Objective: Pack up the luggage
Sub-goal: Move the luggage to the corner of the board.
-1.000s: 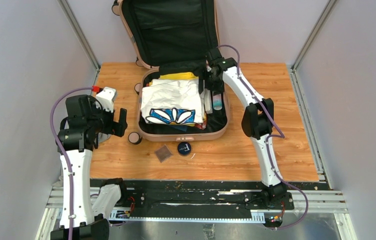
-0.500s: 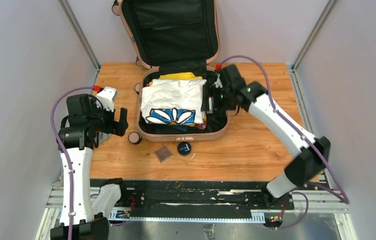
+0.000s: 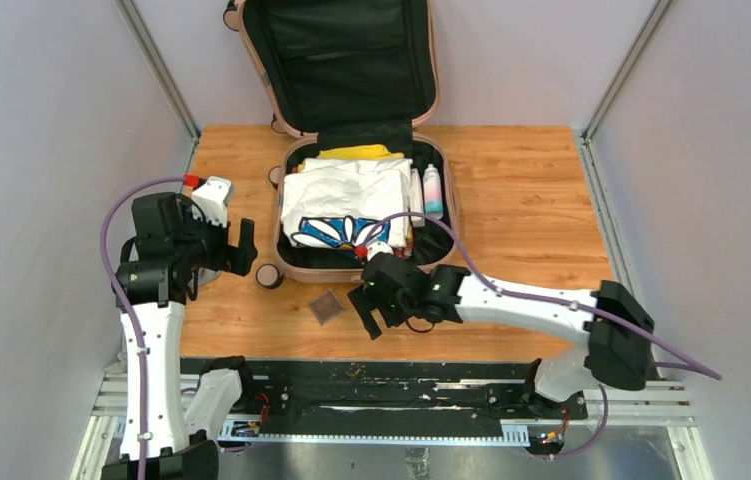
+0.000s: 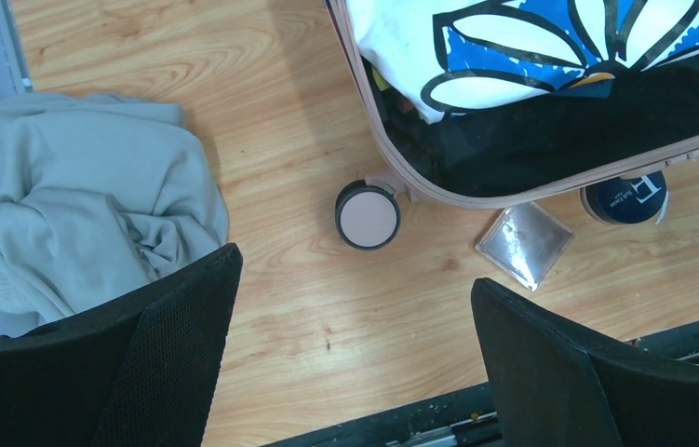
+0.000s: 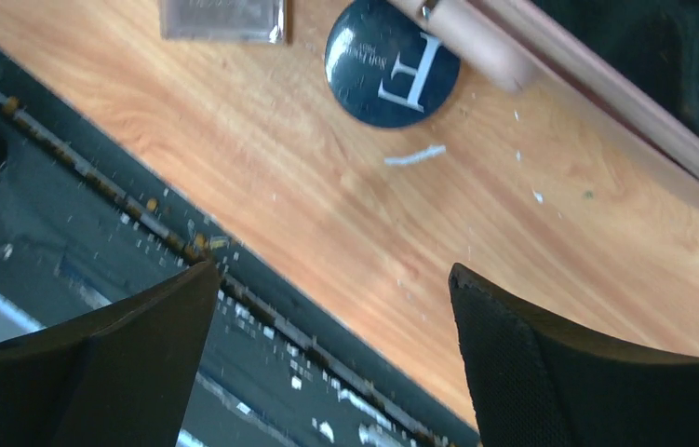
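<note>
The suitcase (image 3: 369, 271) is lying open at the table's (image 3: 531, 200) far edge, while the left gripper (image 3: 240, 246) by the left edge and the right gripper (image 3: 375, 318), near probably a tin (image 5: 392, 60), are hanging with fingers spread, empty.

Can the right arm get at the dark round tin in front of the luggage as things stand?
Probably yes. The right gripper hovers open just short of the tin, with nothing between. The rim of the luggage sits close against the tin's far side, which might crowd a finger.

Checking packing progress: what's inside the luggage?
In the luggage: white flower-print cloth on top, yellow item behind, bottles along the right side; anything beneath the cloth is covered.
</note>
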`<state>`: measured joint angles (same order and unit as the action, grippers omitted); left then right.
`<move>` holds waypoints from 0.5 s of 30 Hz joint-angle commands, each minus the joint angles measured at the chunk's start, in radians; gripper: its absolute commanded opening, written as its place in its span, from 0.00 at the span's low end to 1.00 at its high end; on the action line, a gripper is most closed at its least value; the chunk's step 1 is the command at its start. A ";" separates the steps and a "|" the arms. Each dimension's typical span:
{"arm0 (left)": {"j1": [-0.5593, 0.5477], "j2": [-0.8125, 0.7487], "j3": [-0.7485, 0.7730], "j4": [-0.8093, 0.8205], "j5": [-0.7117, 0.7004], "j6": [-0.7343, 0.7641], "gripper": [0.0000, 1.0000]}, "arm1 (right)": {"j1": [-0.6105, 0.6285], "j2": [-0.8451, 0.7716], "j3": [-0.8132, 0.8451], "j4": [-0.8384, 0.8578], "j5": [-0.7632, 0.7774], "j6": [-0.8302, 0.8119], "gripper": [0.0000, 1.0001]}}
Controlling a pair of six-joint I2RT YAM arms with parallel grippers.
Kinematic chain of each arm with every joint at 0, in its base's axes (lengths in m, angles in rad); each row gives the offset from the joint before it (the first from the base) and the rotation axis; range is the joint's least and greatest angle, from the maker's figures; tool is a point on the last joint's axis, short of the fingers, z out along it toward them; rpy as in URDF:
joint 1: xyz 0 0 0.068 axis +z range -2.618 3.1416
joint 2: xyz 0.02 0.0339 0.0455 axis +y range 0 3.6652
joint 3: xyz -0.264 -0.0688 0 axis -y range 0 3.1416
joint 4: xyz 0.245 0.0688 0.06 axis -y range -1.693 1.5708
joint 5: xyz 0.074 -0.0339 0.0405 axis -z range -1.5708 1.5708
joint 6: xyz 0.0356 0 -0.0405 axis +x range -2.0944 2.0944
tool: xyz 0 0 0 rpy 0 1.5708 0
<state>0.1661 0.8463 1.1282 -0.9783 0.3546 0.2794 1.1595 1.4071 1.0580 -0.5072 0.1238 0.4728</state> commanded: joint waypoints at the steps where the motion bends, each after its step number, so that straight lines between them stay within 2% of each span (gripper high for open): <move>1: -0.005 -0.020 -0.028 -0.016 0.003 -0.003 1.00 | 0.010 0.138 0.006 0.156 0.045 -0.032 0.97; 10: -0.005 -0.005 -0.052 -0.016 -0.041 0.025 1.00 | -0.007 0.380 0.137 0.213 0.177 -0.110 0.98; 15: -0.005 0.005 -0.049 -0.014 -0.042 0.030 1.00 | -0.066 0.435 0.148 0.276 0.157 -0.116 0.98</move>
<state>0.1661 0.8429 1.0817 -0.9863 0.3225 0.2947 1.1545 1.7920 1.1744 -0.3126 0.2371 0.3897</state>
